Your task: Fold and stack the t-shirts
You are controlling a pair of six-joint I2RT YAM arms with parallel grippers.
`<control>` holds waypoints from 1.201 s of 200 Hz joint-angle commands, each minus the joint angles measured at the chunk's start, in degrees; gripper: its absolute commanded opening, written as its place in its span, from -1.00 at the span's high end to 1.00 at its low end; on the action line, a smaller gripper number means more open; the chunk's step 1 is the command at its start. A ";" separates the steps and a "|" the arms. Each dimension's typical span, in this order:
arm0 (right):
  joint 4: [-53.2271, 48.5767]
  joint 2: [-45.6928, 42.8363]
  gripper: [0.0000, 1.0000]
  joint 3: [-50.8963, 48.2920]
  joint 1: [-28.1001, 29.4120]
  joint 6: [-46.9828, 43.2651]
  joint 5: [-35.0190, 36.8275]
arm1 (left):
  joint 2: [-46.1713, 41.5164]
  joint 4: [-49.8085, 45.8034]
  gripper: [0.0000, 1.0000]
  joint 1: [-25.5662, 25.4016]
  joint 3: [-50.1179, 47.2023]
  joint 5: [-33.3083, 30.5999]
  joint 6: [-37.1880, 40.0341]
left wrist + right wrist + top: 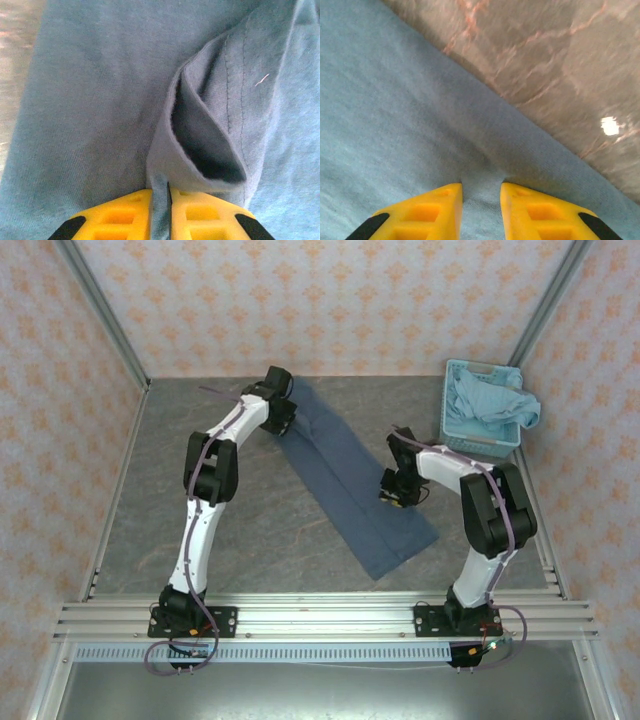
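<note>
Grey table flanks slate-blue t-shirt | left end effector clamped on fold | right end effector apart at edge

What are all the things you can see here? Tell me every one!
dark t-shirt: one, slate-blue, a long folded strip slanting across the table.
light t-shirt: one, aqua-blue, bunched in the basket.
basket: one, light-blue lattice, far right corner.
table: one, grey marbled.
walls: peach patterned, around the table.
left arm: one, white and black, reaching the strip's far end.
right arm: one, white and black, at the strip's right edge.
left gripper: yellow fingers, shut on the dark t-shirt.
right gripper: yellow fingers, partly open over the strip's edge.
</note>
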 commanded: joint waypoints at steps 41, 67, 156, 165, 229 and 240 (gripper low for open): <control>4.35 -1.02 0.43 -4.72 9.74 17.51 -5.73 | 18.34 3.75 0.65 -1.76 22.86 5.82 1.81; 4.93 2.79 0.42 -1.02 12.46 21.56 -5.93 | 21.06 8.45 0.64 -2.04 26.32 6.35 0.48; -0.17 -4.97 0.07 6.86 12.47 16.18 2.30 | 0.91 1.06 -0.17 -1.17 22.20 0.09 13.19; -1.75 -6.34 0.02 7.76 12.44 15.64 2.90 | -3.73 0.58 -0.17 -1.21 17.29 -0.03 13.92; -5.98 -21.43 -0.05 -1.71 10.16 15.23 -1.66 | -40.44 -1.35 -0.06 -4.63 -38.71 12.02 20.56; -7.15 -23.60 -0.05 -3.92 10.15 14.57 -4.37 | -44.86 -5.87 -0.05 -6.77 -46.50 14.26 23.78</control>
